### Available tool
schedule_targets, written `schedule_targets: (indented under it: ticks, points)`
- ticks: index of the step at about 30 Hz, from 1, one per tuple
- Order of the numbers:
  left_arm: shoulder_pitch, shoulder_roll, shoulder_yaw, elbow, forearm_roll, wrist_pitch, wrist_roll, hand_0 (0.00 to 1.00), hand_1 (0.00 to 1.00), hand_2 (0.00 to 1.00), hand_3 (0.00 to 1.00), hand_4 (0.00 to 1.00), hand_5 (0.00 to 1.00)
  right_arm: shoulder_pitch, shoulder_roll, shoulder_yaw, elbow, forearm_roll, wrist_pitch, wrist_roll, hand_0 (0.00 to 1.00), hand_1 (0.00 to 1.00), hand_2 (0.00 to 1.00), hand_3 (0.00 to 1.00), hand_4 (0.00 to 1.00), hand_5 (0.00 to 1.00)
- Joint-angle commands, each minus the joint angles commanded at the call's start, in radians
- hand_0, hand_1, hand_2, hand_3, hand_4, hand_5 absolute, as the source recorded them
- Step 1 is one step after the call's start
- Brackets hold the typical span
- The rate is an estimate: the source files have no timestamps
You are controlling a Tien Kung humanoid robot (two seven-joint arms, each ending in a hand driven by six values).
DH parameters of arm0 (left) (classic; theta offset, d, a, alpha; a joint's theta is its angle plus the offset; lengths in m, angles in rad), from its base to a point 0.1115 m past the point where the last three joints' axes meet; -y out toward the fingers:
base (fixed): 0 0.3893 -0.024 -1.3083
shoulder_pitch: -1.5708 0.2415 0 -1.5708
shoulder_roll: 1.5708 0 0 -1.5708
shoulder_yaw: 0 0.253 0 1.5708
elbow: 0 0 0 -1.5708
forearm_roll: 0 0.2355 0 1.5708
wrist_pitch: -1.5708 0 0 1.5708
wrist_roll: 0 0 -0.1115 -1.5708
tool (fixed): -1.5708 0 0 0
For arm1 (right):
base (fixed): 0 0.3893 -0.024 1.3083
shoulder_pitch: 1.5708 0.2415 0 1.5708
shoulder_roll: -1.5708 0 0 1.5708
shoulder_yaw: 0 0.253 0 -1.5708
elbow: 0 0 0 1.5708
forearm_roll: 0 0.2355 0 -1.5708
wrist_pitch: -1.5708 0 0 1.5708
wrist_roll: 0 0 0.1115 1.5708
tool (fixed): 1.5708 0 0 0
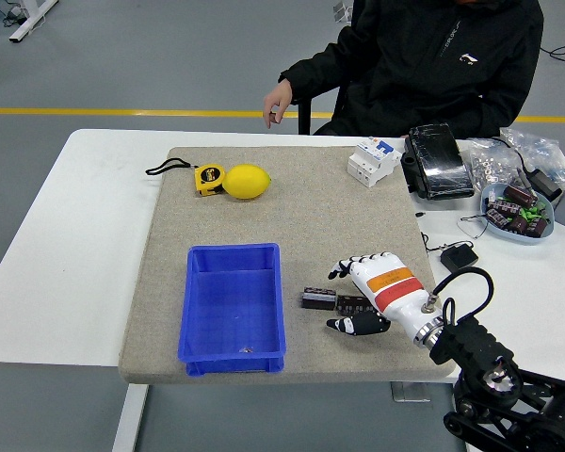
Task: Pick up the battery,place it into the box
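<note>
One hand works here, the right hand [369, 287], which comes in from the lower right and lies low over the grey mat [330, 212]. Its fingers are relaxed and a little spread, and they hold nothing; the thumb points toward the blue box. The battery [331, 301], a small dark block, lies flat on the mat just at the fingertips, partly under them, and I cannot tell whether they touch it. To the left of the battery, near but apart, stands the blue box [233, 307], which looks nearly empty. Farther away on the mat are a yellow lemon [248, 182] with a yellow tape measure [207, 178] just beside it, and a white circuit breaker [374, 161] near the far right corner. A person [424, 66] sits at the far side, one hand resting in the air and touching nothing. In my judgement the grasp is not yet made. The risk is that the fingers close too far to the right and only push the flat battery along the mat, or pinch one end so that it tilts and slips out on the way to the box.
</note>
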Motion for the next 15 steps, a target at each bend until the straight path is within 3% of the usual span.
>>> schedule_targets:
  ticks: [1, 2, 7, 8, 13, 14, 15]
  points:
    - [0.0, 0.0, 0.0, 0.0, 0.001, 0.0, 0.0, 0.728, 0.692, 0.654, 0.585, 0.634, 0.547, -0.001, 0.0, -0.001, -0.008, 0.001, -0.004, 0.001, 0.438, 0.514, 0.567, 0.601, 0.998, 0.414]
    - [0.0, -0.001, -0.001, 0.0, 0.002, -0.001, 0.001, 0.727, 0.694, 0.653, 0.585, 0.634, 0.547, -0.002, 0.001, -0.001, -0.014, 0.001, -0.008, 0.002, 0.393, 0.469, 0.508, 0.526, 0.998, 0.382]
    - [0.0, -0.002, 0.001, -0.001, 0.003, -0.002, 0.002, 0.727, 0.694, 0.653, 0.585, 0.634, 0.547, -0.007, 0.0, 0.0, -0.04, 0.001, -0.032, 0.009, 0.393, 0.469, 0.508, 0.526, 0.998, 0.382]
    - [0.0, -0.002, 0.001, -0.001, 0.003, -0.002, 0.002, 0.727, 0.694, 0.654, 0.585, 0.633, 0.545, -0.007, 0.0, 0.0, -0.043, 0.001, -0.035, 0.009, 0.326, 0.412, 0.463, 0.474, 0.983, 0.328]
    - [-0.001, -0.003, 0.005, -0.001, 0.0, -0.003, 0.001, 0.727, 0.694, 0.654, 0.585, 0.633, 0.545, -0.009, 0.001, -0.001, -0.057, 0.006, -0.049, 0.014, 0.326, 0.412, 0.463, 0.474, 0.983, 0.328]
    - [-0.001, -0.003, 0.005, -0.001, -0.001, -0.003, 0.001, 0.727, 0.697, 0.655, 0.586, 0.633, 0.546, -0.009, 0.003, -0.002, -0.059, 0.007, -0.05, 0.016, 0.254, 0.383, 0.441, 0.458, 0.962, 0.317]
    - [-0.001, -0.003, 0.006, -0.001, -0.001, -0.003, 0.001, 0.727, 0.697, 0.655, 0.586, 0.633, 0.546, -0.009, 0.004, -0.003, -0.061, 0.009, -0.05, 0.017, 0.254, 0.383, 0.441, 0.458, 0.962, 0.317]
